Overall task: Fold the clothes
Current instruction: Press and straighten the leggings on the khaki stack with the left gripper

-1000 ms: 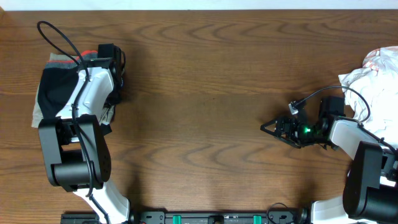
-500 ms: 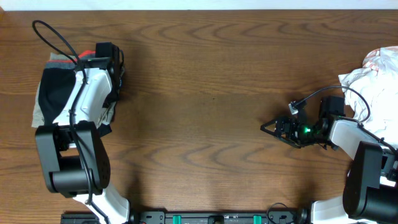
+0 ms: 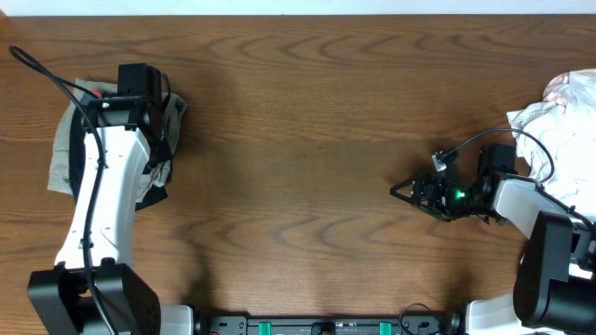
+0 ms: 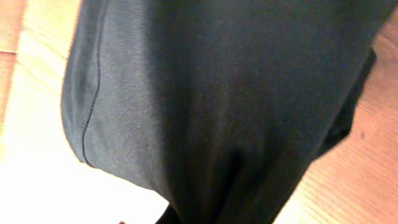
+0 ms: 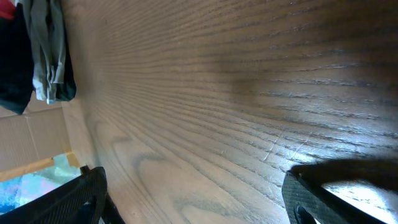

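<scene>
The clothes, black trousers, lie bunched at the table's far left, partly under my left arm. A bit of their orange-red waistband edge shows. My left gripper is over them, its fingers hidden. In the left wrist view the black cloth fills the middle of the frame and gathers to a narrow neck at the jaws, so the gripper is shut on it. My right gripper rests low over bare wood at the right, open, with nothing between its fingers. The right wrist view shows the trousers far off.
A khaki-grey garment lies under and beside the trousers, also seen in the right wrist view as a khaki-grey garment. A heap of white fabrics sits at the right edge. The brown wooden table lies between the arms.
My left gripper has shut on the black cloth and risen. More khaki garment now shows. The right arm has not moved.
</scene>
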